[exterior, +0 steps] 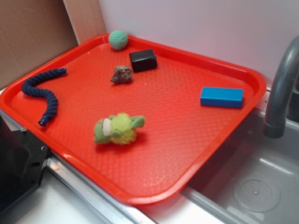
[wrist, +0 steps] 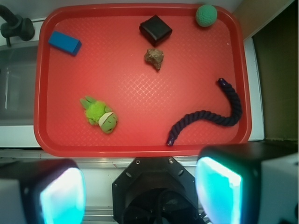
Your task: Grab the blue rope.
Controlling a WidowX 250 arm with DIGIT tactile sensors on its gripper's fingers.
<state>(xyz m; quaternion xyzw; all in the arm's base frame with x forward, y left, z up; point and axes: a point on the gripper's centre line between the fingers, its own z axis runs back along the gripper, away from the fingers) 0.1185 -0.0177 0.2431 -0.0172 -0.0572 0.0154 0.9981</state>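
Six things spread over one tray [exterior: 243, 72].
In the exterior view the rope [exterior: 42, 95] lies along the left edge, the plush toy [exterior: 117, 129] near the front, the rock [exterior: 121, 74] and box [exterior: 143, 59] behind it, the ball [exterior: 118, 39] in the far corner, the block [exterior: 221, 97] at right.

Exterior view: oblique, high, off tray's [exterior: 177, 184] corner, fairly near. Wrist view: straight down from well above, fingers [wrist: 60, 193] in foreground. Both share whole red tray.
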